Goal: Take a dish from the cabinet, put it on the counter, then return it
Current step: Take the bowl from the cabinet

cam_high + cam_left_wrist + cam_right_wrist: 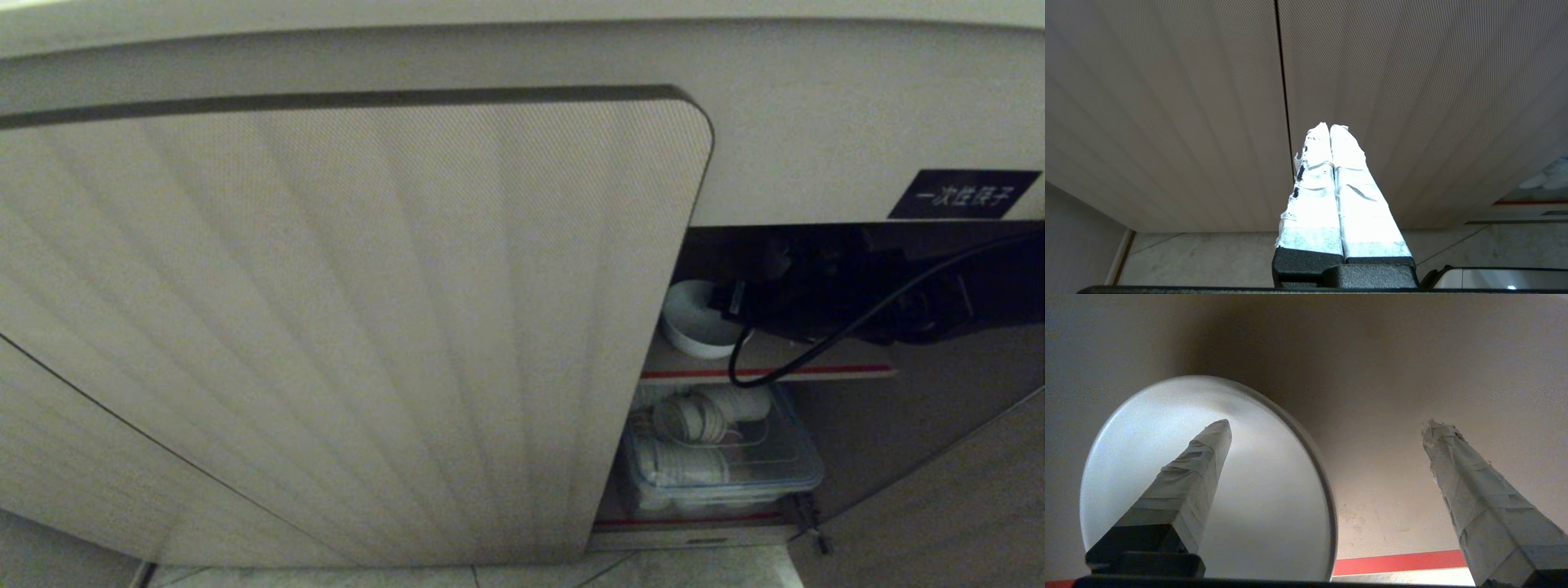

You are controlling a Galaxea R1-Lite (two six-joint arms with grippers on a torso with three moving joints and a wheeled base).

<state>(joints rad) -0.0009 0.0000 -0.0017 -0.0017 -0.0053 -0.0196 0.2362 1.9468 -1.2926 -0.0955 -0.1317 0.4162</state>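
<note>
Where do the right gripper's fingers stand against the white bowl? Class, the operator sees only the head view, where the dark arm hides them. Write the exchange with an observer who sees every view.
Observer: The right wrist view shows the right gripper open, with one of its fingers over the hollow of the bowl and the other outside the rim.
Operator: Is the outer one against the rim?
Observer: No. The rim sits in the gap, clearly apart from that outer finger.
Operator: And the left gripper?
Observer: In the left wrist view the left gripper is shut and empty, pointing at a closed ribbed door.
</note>
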